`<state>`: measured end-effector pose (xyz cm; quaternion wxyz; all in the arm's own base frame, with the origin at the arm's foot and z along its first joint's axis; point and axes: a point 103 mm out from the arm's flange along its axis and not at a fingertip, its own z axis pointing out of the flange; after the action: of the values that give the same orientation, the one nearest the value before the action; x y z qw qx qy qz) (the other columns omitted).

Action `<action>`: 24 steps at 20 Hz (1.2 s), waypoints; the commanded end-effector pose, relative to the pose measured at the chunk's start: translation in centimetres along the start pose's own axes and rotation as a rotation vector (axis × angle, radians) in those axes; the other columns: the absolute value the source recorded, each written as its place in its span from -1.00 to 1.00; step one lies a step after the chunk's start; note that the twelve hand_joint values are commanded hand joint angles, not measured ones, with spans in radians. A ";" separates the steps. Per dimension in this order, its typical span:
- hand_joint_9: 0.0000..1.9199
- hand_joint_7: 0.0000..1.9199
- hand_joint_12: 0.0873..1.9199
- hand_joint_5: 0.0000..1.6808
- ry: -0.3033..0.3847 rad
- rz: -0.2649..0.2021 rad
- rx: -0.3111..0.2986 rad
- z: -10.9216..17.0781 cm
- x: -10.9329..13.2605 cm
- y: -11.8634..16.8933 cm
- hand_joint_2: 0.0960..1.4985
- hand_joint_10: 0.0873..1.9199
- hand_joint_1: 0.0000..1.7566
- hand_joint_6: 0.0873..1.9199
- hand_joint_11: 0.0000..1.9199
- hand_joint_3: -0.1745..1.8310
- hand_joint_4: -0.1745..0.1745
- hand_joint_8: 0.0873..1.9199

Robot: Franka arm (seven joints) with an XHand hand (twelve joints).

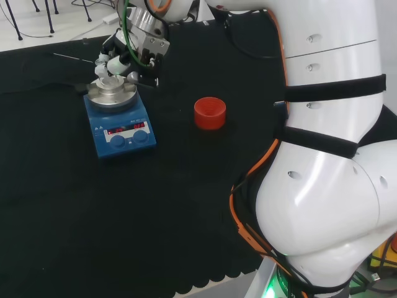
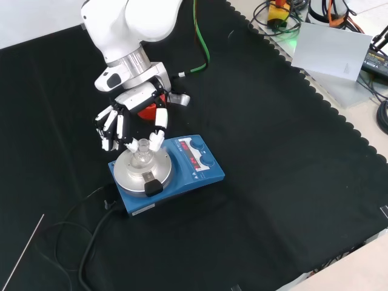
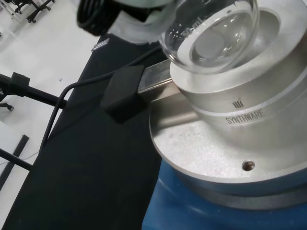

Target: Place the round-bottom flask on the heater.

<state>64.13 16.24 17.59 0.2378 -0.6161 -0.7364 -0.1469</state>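
A clear round-bottom flask stands upright over the silver metal block on top of the blue heater. The hand reaches down from above, with the thumb and a finger pinching the flask's neck and the other fingers spread beside it. In the wrist view the flask's bulb is at the mouth of the block's bowl; I cannot tell whether it rests in it. A blurred part of the hand shows behind the bulb.
A red ribbed ring stand sits on the cloth, to the heater's right in the head view. A black knob sticks out of the block. The heater's cable and a thin rod lie on the cloth.
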 end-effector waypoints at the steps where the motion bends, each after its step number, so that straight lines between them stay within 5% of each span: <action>1: -0.41 -0.55 0.37 0.32 0.023 0.001 0.001 -0.4 -0.9 0.4 -0.09 -0.48 0.23 -0.06 -0.90 -0.17 0.99 -0.48; 24: -0.41 -0.54 0.36 0.32 -0.003 0.029 0.019 0.9 -2.0 0.3 -0.09 -0.48 0.23 -0.06 -0.90 -0.17 0.98 -0.48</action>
<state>64.63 15.17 16.06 0.2435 -0.6229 -0.7303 -0.1395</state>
